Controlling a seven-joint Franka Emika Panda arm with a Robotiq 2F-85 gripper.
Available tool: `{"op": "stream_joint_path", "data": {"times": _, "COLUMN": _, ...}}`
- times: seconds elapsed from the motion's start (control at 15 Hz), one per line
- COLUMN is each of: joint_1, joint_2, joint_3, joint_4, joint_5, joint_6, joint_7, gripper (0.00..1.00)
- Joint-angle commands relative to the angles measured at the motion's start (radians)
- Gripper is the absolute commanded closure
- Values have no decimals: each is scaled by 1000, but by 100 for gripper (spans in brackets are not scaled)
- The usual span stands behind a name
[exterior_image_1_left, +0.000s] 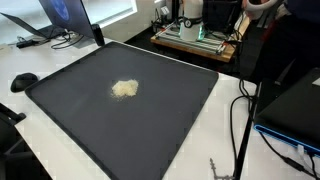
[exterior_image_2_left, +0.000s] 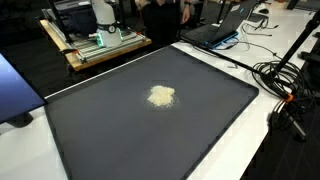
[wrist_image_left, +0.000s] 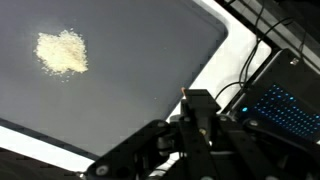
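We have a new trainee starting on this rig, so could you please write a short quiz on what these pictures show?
1. True or false: the pale crumbly pile lies on the dark mat.
2. In the wrist view, the fingers are: A) shut around the pile; B) shut, apart from the pile; C) wide open.
3. Fill in the blank: the mat rests on a ____ table.

Key: 1 true; 2 B; 3 white.
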Motion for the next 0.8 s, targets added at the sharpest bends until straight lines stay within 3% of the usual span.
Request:
{"op": "stream_joint_path", "data": {"times": 0.0, "joint_1": -68, "joint_2": 150, "joint_3": 1, "joint_4": 166, "joint_5": -121, "joint_6": 15, "joint_7": 70, "gripper": 96}}
{"op": "stream_joint_path", "data": {"times": 0.4, "joint_1": -123, "joint_2": 342, "joint_3": 22, "joint_4": 305, "joint_5": -456, "joint_6": 103, "joint_7": 264, "gripper": 96}}
{"op": "stream_joint_path", "data": {"times": 0.53, "joint_1": -115, "joint_2": 388, "joint_3": 15, "joint_4": 302, "joint_5": -497, "joint_6": 91, "joint_7": 311, "gripper": 96}}
{"op": "stream_joint_path", "data": {"times": 0.6, "joint_1": -113, "joint_2": 337, "joint_3": 8, "joint_4": 271, "joint_5": -447, "joint_6": 102, "joint_7": 262, "gripper": 87}}
{"op": "stream_joint_path", "data": {"times": 0.73, "joint_1": -112, "joint_2": 379, "joint_3": 8, "joint_4": 277, "joint_5": -469, "joint_6": 100, "joint_7": 290, "gripper": 87}}
